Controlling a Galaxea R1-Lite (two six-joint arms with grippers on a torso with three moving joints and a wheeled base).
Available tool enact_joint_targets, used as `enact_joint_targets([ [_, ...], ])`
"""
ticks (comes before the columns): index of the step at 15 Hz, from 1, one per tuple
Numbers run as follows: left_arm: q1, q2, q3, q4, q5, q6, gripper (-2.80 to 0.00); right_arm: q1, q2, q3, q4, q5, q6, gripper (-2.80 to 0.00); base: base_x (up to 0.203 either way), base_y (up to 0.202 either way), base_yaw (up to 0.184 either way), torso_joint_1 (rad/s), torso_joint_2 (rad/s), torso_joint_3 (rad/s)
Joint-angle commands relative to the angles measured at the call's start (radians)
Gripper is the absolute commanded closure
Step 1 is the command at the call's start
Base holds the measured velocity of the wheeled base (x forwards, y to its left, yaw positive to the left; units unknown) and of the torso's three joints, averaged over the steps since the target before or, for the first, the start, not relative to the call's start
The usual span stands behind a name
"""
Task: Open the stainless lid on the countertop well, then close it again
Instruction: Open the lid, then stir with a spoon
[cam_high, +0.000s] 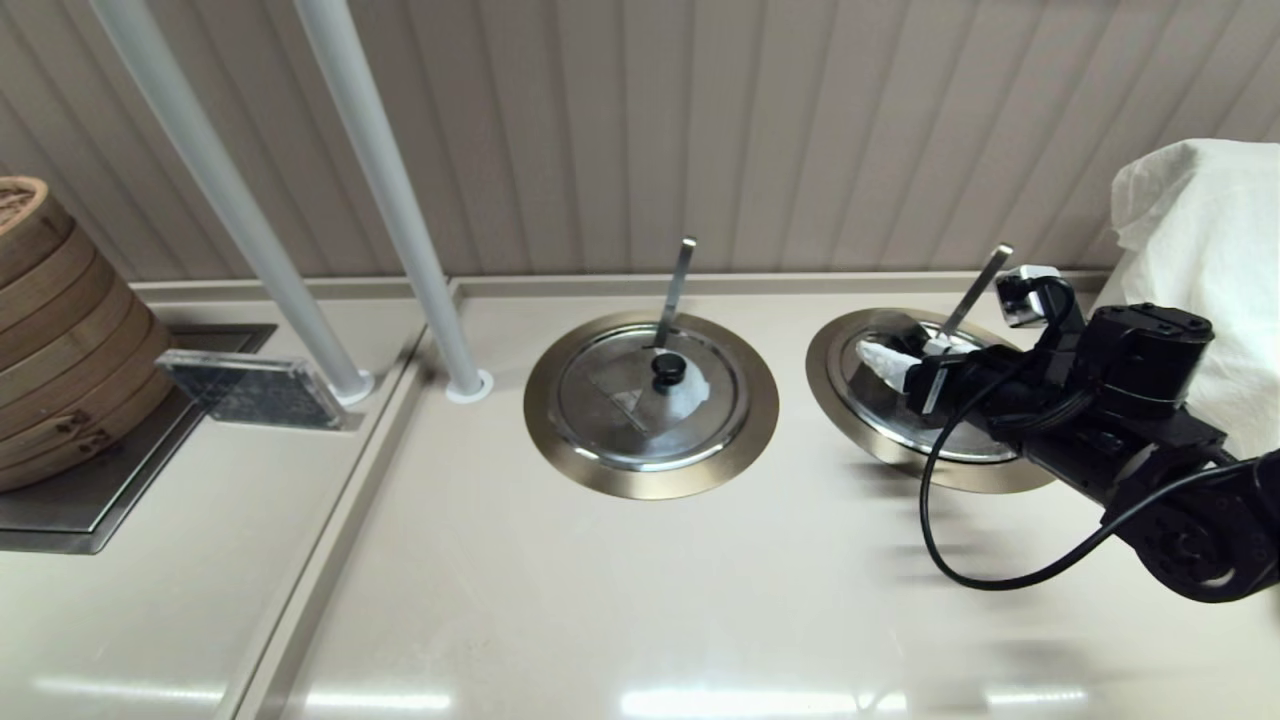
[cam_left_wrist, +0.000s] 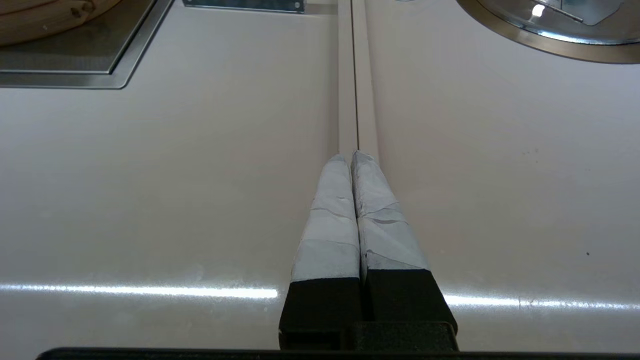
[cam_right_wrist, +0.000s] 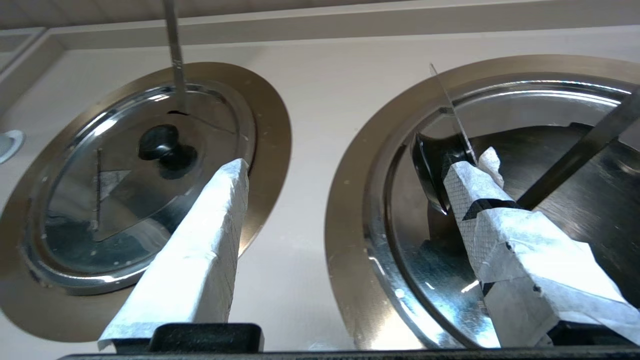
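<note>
The stainless lid (cam_high: 880, 405) lies on the right-hand countertop well, inside its bronze-steel ring (cam_high: 832, 385). A flat utensil handle (cam_high: 975, 288) slants up through the lid's far edge. My right gripper (cam_high: 905, 370) hovers low over this lid and is open wide. In the right wrist view one taped finger (cam_right_wrist: 480, 200) is right beside the black knob (cam_right_wrist: 429, 167), and the other finger (cam_right_wrist: 210, 235) shows against the middle well's lid and ring. The lid (cam_right_wrist: 425, 265) and ring (cam_right_wrist: 350, 215) fill that view's right half. My left gripper (cam_left_wrist: 352, 156) is shut and empty above the counter seam.
The twin lid (cam_high: 610, 405) with a whitish wedge and near-upright handle (cam_high: 678, 285) covers the middle well. Stacked bamboo steamers (cam_high: 50, 330) stand far left, two white poles (cam_high: 400, 220) and a clear sign holder (cam_high: 250, 390) beside them. A white cloth (cam_high: 1200, 240) sits behind my right arm.
</note>
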Motion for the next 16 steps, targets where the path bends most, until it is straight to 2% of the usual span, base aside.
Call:
enact_joint_targets([
  [1, 0.0, 0.0, 0.0, 0.0, 0.0, 0.0, 0.0, 0.026, -0.044, 0.017, -0.003, 0.002, -0.001, -2.8, 0.0, 0.0, 0.0, 0.0, 0.0, 0.0],
  [6, 0.001, 0.0, 0.0, 0.0, 0.0, 0.0, 0.0, 0.045, -0.164, 0.004, 0.107, 0.007, 0.003, -2.8, 0.0, 0.0, 0.0, 0.0, 0.0, 0.0],
  [8, 0.001, 0.0, 0.0, 0.0, 0.0, 0.0, 0.0, 0.023, -0.146, -0.036, 0.13, -0.001, 0.005, -2.8, 0.0, 0.0, 0.0, 0.0, 0.0, 0.0],
  [10, 0.001, 0.0, 0.0, 0.0, 0.0, 0.0, 0.0, -0.027, -0.082, -0.13, 0.22, -0.053, 0.006, -2.8, 0.0, 0.0, 0.0, 0.0, 0.0, 0.0],
  [12, 0.001, 0.0, 0.0, 0.0, 0.0, 0.0, 0.0, -0.089, 0.007, -0.256, 0.327, -0.141, 0.005, -2.8, 0.0, 0.0, 0.0, 0.0, 0.0, 0.0],
  [14, 0.0, 0.0, 0.0, 0.0, 0.0, 0.0, 0.0, -0.147, 0.049, -0.357, 0.431, -0.173, 0.004, -2.8, 0.0, 0.0, 0.0, 0.0, 0.0, 0.0],
  [16, 0.001, 0.0, 0.0, 0.0, 0.0, 0.0, 0.0, -0.169, 0.099, -0.504, 0.506, -0.182, -0.02, -2.8, 0.0, 0.0, 0.0, 0.0, 0.0, 0.0],
])
